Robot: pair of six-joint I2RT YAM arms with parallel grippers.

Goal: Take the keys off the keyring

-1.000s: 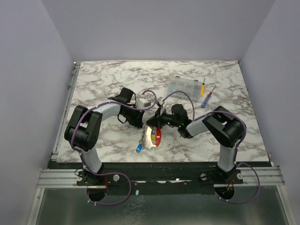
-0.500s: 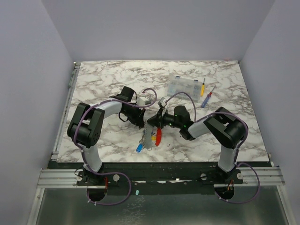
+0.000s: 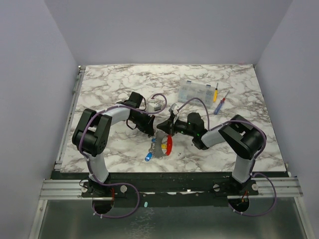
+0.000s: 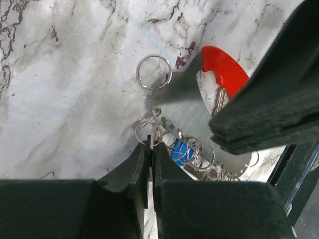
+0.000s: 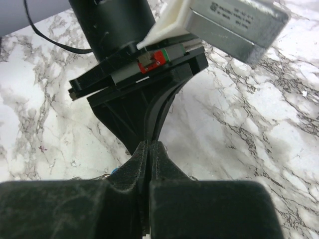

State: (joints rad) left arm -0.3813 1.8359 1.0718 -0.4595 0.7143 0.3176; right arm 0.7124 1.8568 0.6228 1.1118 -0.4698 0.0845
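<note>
Keys [image 3: 158, 148] are lying in a bunch on the marble table [image 3: 109, 84], near its front edge, between the 2 arms. We're seeing silvery blades and 2 blue pieces in there. The keyring [image 4: 192, 157] is showing as a large grey metal plate with a red handle and small wire rings along its edge, flat on the marble.

Left gripper [image 4: 151, 147] is reaching down at the bunch's edge with its jaws almost together, pinching a thin metal sliver [image 4: 150, 140] between the tips. We're not managing to tell whether that sliver is ring wire or a key blade. 1 small ring of the bunch is sitting right at the tips, just past the pinch.

Right gripper [image 5: 148, 147] is sitting nose to nose with the left one, its fingers pressing fully together. We're unable to tell whether anything is caught between them: the seam is reading too dark in its own wrist view. In the left wrist view those fingers are crossing over the red handle of the keyring plate. We can't tell whether they're touching it.

1 ring [image 4: 154, 72] is lying partly over the plate's corner, near the red handle.

A clear parts box [image 3: 195, 90] and 2 screwdrivers [image 3: 215, 93] are lying at the table's far right, well apart from the keys.
</note>
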